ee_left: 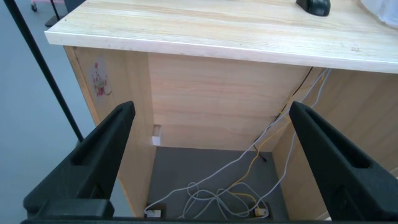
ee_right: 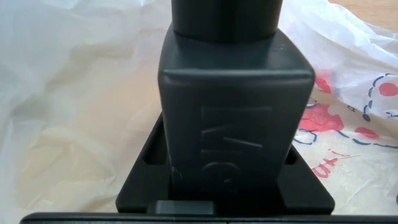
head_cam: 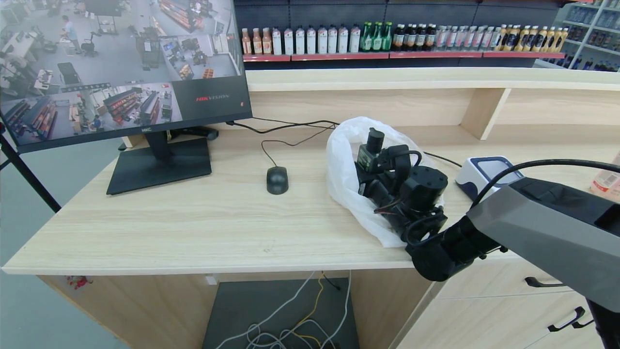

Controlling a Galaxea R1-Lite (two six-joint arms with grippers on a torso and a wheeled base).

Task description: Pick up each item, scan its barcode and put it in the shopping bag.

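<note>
My right gripper [head_cam: 372, 162] is shut on a dark square bottle [head_cam: 370, 150] with a black cap, holding it upright in the mouth of the white plastic shopping bag [head_cam: 342, 167]. Seen from the right wrist, the dark bottle [ee_right: 233, 112] stands close before the camera with the bag's thin film [ee_right: 74, 106] behind it, and red and blue print [ee_right: 348, 134] shows on the bag. The barcode scanner [head_cam: 484, 173] sits on the counter to the right of the bag. My left gripper [ee_left: 211, 168] is open and holds nothing, low in front of the counter's left front corner.
A monitor [head_cam: 121, 63] on a black stand occupies the counter's back left, with a black mouse [head_cam: 277, 180] and its cable mid-counter. A pale bottle [head_cam: 607, 183] stands at the far right edge. Loose cables [ee_left: 230, 196] lie under the counter. A raised wooden shelf [head_cam: 426, 80] backs the counter.
</note>
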